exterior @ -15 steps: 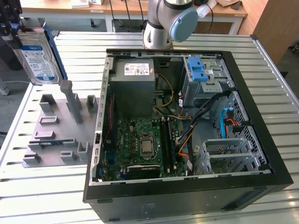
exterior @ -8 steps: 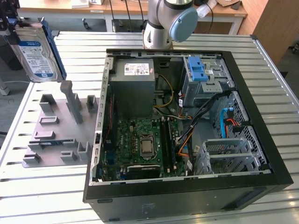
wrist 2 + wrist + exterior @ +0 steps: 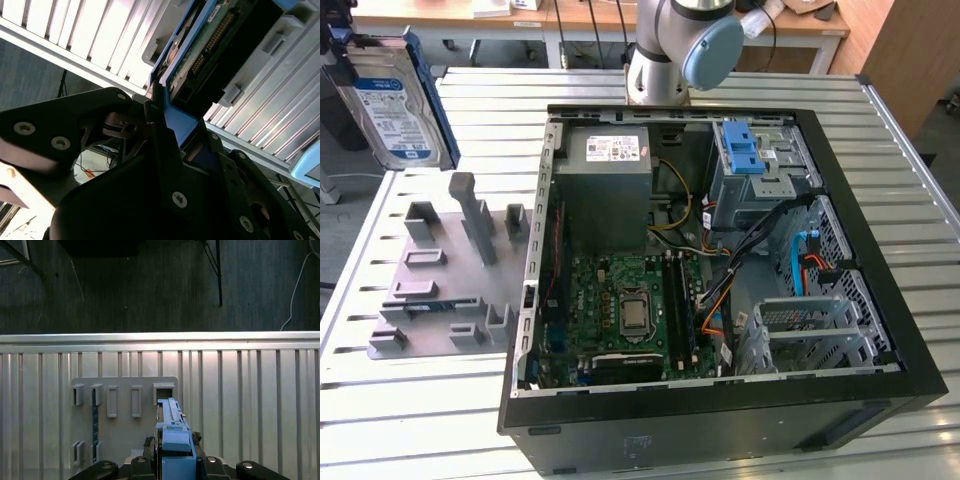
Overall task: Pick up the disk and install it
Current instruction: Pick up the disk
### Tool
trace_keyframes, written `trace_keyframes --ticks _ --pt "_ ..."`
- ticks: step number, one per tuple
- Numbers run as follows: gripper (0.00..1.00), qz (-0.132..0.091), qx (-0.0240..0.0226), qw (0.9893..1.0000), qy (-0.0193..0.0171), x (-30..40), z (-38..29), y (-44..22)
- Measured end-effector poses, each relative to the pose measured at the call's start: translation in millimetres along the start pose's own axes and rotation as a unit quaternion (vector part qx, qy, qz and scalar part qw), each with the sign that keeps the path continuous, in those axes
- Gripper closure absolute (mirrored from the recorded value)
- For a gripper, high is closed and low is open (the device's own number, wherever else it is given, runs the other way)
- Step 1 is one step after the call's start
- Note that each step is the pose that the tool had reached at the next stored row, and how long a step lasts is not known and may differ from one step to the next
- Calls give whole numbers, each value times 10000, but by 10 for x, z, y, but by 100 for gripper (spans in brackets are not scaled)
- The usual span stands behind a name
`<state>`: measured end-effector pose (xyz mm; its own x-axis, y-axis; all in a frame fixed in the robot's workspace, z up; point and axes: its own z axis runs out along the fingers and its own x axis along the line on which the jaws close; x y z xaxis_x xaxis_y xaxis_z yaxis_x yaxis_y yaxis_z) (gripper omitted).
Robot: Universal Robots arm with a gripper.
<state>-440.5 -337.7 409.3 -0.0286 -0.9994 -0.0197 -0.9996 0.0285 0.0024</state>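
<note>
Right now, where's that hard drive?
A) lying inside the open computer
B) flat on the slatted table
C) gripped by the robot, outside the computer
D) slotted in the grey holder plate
C: the disk stands upright at the exterior view's left, outside the computer case and beyond the grey holder plate. In the first wrist view the gripper clamps its blue frame.
</note>
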Motion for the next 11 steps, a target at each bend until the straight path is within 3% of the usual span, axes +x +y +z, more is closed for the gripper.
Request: trace_keyframes --ticks 11 --pt "64 0 0 10000 0 -3 -134 0"
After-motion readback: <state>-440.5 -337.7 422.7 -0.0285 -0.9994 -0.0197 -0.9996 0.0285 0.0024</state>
